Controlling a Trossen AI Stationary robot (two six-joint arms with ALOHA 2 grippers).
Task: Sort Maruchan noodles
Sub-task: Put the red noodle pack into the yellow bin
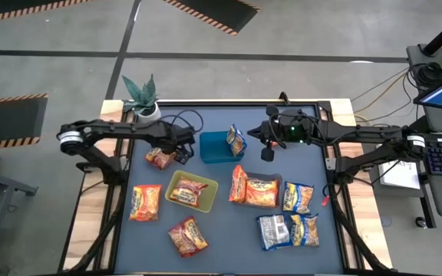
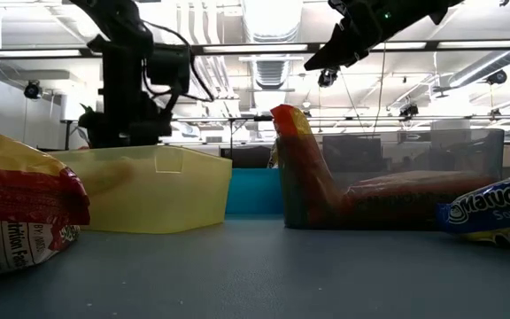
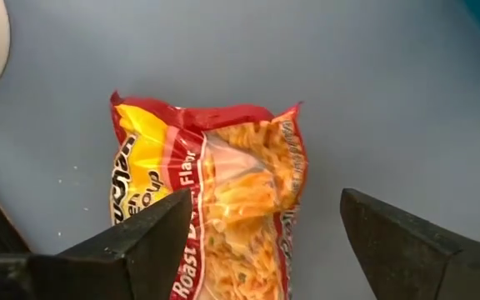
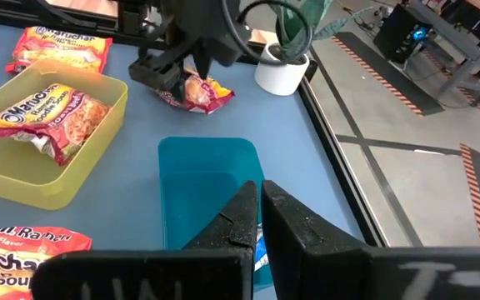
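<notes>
About ten Maruchan packets are scattered flat on the table, mostly orange-red. One red packet [image 1: 188,191] sits in the yellow-green tray [image 1: 175,181], and a blue-and-yellow one [image 1: 236,141] leans on the blue tray's [image 1: 209,150] edge. The rest, including a few blue-and-yellow ones [image 1: 298,197], lie on the mat.

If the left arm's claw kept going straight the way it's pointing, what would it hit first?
Most likely the red-orange noodle packet lying on the table: the open left gripper points down at it, fingers either side. How far above it the fingers are is unclear.

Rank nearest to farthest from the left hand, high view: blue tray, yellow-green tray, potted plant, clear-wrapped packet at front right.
From the left hand, open over a red packet:
1. Blue tray, just to its right.
2. Yellow-green tray in front and potted plant behind: too close to call.
3. Clear-wrapped packet, far front right.
</notes>
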